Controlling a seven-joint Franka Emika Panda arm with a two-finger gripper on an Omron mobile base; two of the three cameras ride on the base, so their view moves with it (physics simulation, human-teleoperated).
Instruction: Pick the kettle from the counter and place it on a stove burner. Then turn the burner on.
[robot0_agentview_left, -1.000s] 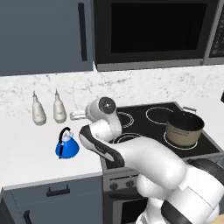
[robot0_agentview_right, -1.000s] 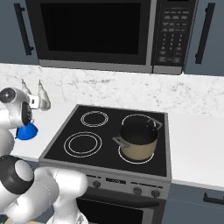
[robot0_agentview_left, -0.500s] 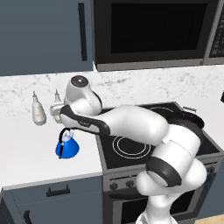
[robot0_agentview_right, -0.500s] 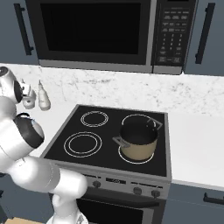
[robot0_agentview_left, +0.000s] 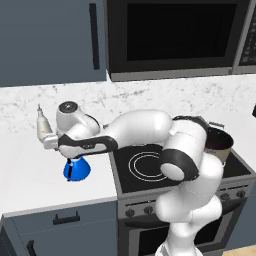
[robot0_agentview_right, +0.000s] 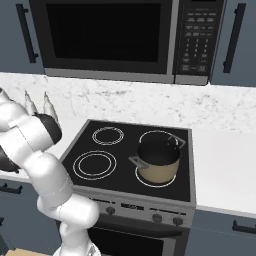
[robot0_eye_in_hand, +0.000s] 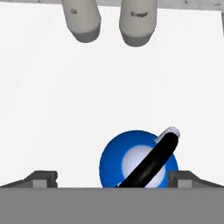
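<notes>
So I've got the claw (robot0_eye_in_hand: 112, 177) hanging straight above the kettle (robot0_eye_in_hand: 139, 160), jaws spread as wide as they go and nothing in them. In the hand view one tip sits off each side of the blue body, so the kettle is bracketed between them without being touched. I'd guess it's lined up that way so a straight drop puts the fingers around the handle (robot0_eye_in_hand: 151, 160).

One catch: that black arched handle runs diagonally across the lid, not square to the jaws, so I reckon the wrist needs a bit of a roll first, or the closing fingers could shove it sideways.

The kettle itself is a small bright blue cone with a pale lid and a little pale spout poking out at one end of the handle. It's upright on the white bench (robot0_agentview_left: 30, 175), just off the edge of the black glass cooktop (robot0_agentview_left: 145, 167). Behind the kettle, nearer the wall, stand two white bottles (robot0_eye_in_hand: 109, 19). On the cooktop a tan pot (robot0_agentview_right: 157, 162) covers one burner, well away from the kettle.
</notes>
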